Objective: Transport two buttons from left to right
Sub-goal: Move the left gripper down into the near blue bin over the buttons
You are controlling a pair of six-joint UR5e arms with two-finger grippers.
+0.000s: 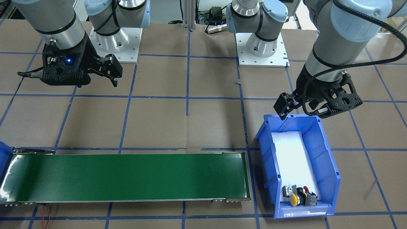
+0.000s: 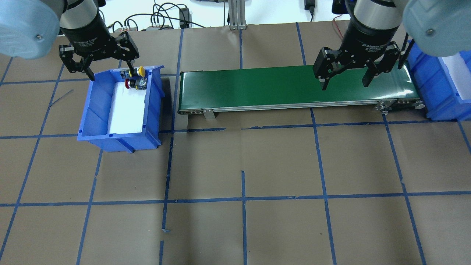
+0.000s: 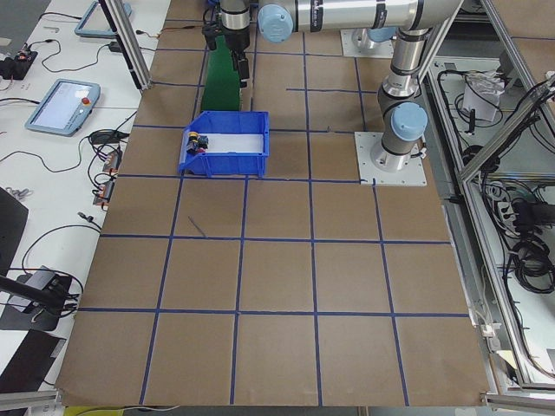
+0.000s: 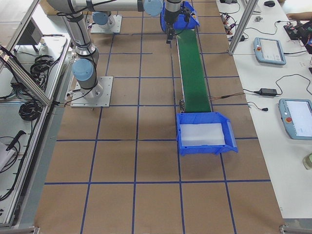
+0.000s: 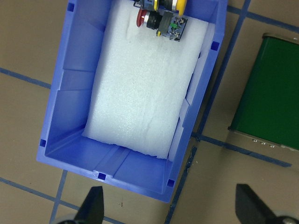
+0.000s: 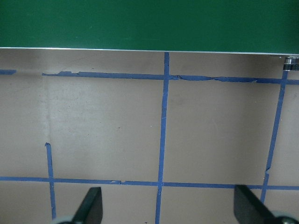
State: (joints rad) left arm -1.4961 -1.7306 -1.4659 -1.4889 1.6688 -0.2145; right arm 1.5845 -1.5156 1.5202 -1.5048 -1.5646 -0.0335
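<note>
While left wrist view puts buttons (image 5: 161, 21) at top edge and fingertips (image 5: 93, 205) at bottom edge, target lies straight ahead along long axis of bin (image 5: 56, 116), on white foam (image 5: 140, 93). Yellow button (image 2: 140, 71) sits just beside red button (image 2: 128, 84). Left gripper (image 2: 110, 71) is nearer, spread wide, holding nothing, high over bin's opposite end. Right gripper (image 2: 345, 79) is spread wide, holding nothing, upper right of overhead view, by belt (image 2: 257, 86).

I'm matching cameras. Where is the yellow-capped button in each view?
Front-facing: yellow-capped button lower right, near end of the blue bin.
Overhead: button upper left, bin's far end.
Exterior left: button tiny, upper left, bin's left end.
Exterior right: cannot make it out.
Left wrist: button at top edge, cut off.
Right wrist: not in it.
Shared landmark: the blue bin beside the green belt.
</note>
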